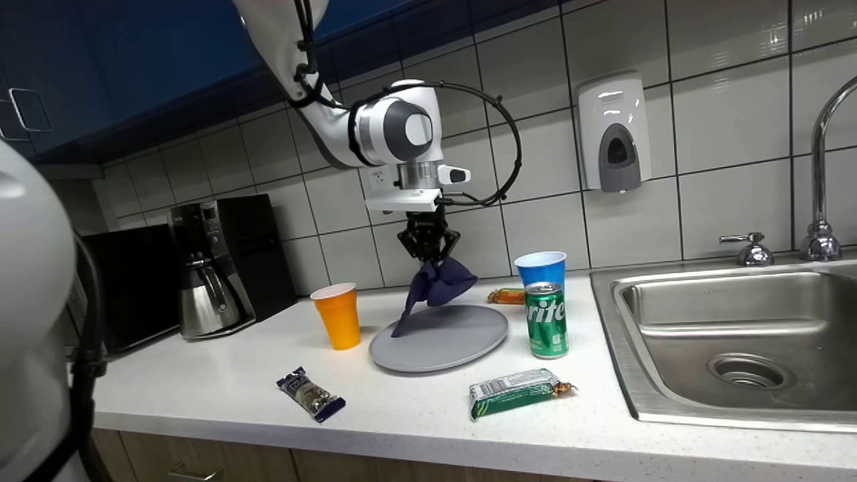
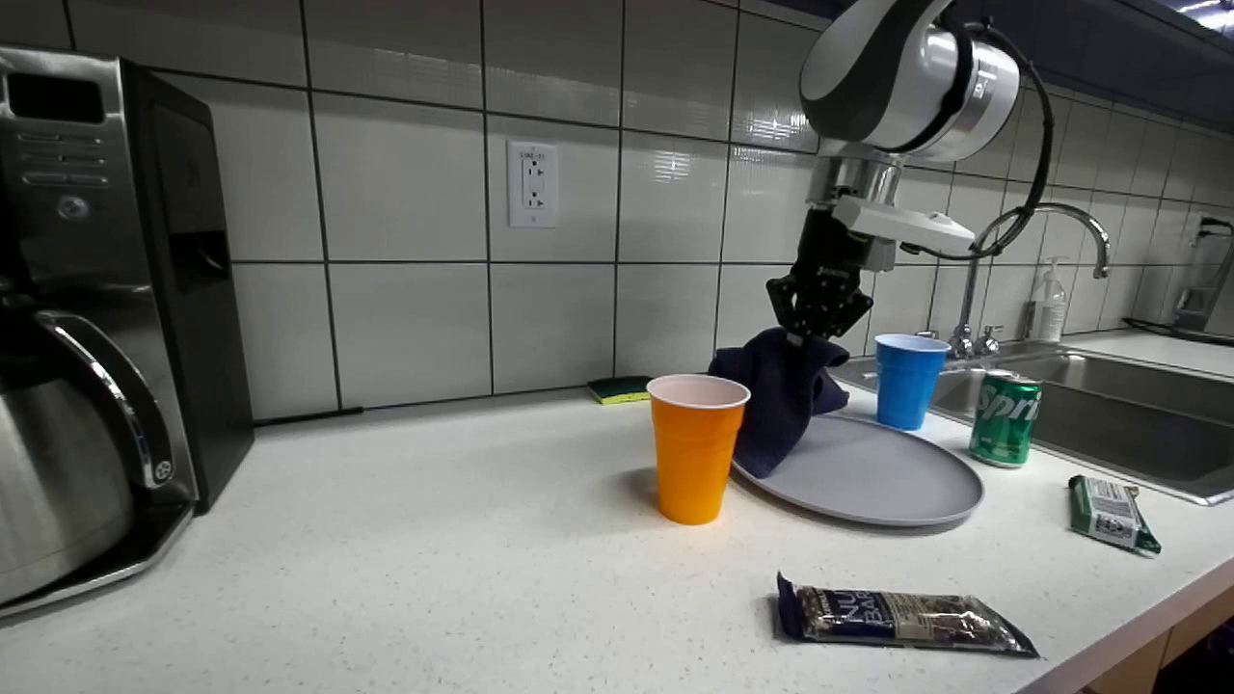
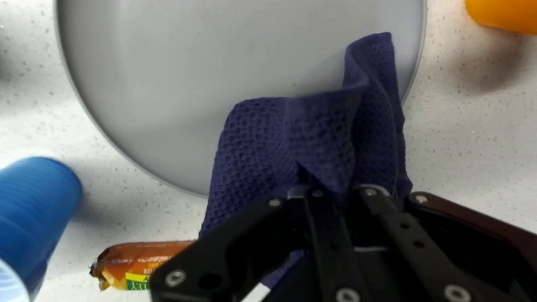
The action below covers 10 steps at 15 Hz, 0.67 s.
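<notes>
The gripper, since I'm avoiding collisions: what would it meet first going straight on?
Past the purple cloth it holds, the gripper, pointing down, would probably meet the gray plate or, depth being unclear, the counter beside it.

- Slopes down from overhead with the white arm (image 1: 329,132), bent at the wrist (image 1: 410,130).
- Points downward with the tool (image 3: 340,193), in near-vertical pose.
- Clamps with fingers (image 3: 330,241) close together, narrow gap between.

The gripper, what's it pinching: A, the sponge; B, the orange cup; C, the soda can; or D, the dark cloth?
D: the dark cloth is bunched between the fingertips of the gripper in the wrist view, and hangs below it in both exterior views.
</notes>
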Each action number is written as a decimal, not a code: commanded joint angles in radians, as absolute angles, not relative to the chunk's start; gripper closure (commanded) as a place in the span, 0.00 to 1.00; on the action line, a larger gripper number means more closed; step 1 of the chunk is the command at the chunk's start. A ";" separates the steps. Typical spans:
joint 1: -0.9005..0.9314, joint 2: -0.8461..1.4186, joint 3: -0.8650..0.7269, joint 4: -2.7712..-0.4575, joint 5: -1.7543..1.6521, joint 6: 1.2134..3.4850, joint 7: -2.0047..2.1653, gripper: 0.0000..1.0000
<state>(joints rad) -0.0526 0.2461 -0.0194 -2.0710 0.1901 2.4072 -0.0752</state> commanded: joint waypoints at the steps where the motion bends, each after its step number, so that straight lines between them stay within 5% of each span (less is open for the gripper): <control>1: -0.055 0.209 -0.004 -2.086 0.197 2.449 -0.105 0.97; 10: -0.049 0.277 0.016 -2.019 0.205 2.521 -0.089 0.97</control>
